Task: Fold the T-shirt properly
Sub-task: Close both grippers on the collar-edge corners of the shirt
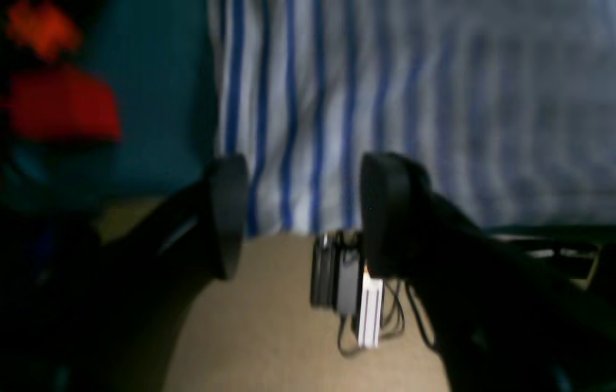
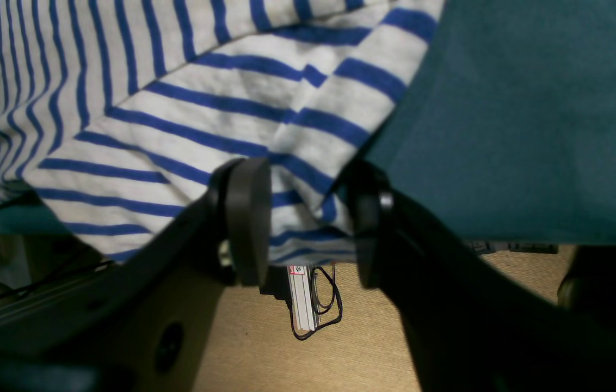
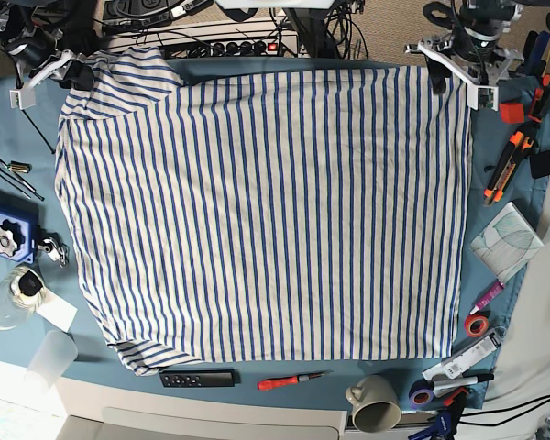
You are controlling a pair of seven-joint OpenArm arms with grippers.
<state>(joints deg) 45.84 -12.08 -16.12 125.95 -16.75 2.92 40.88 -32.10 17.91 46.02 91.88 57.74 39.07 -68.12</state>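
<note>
In the base view, the right gripper [image 3: 73,73] sits at the far left corner of the table [image 3: 37,147], over the shirt's [image 3: 266,211] sleeve [image 3: 119,78]. In its wrist view the two pads [image 2: 248,218] stand apart with the striped sleeve cloth between them; the cloth lies against the left pad, but the jaws are not pressed together on it, so I read them as open around the sleeve edge rather than clamped.

The shirt is spread flat across the blue table, covering most of it, stripes running front to back. Its left edge curves close to a blue box [image 3: 7,234] and a glass bottle [image 3: 9,298]; a remote [image 3: 197,378] and a red screwdriver [image 3: 293,379] lie just beside the near hem. A mug [image 3: 376,408] stands by the near right corner.

The left gripper [image 3: 463,69] hangs at the far right corner of the shirt. Its wrist view is blurred, yet the pads [image 1: 229,215] show a wide gap, empty, with the shirt's corner beyond them. To the right, a narrow strip of bare table holds cutters [image 3: 506,165], a notepad [image 3: 506,240] and tape [image 3: 477,324].
</note>
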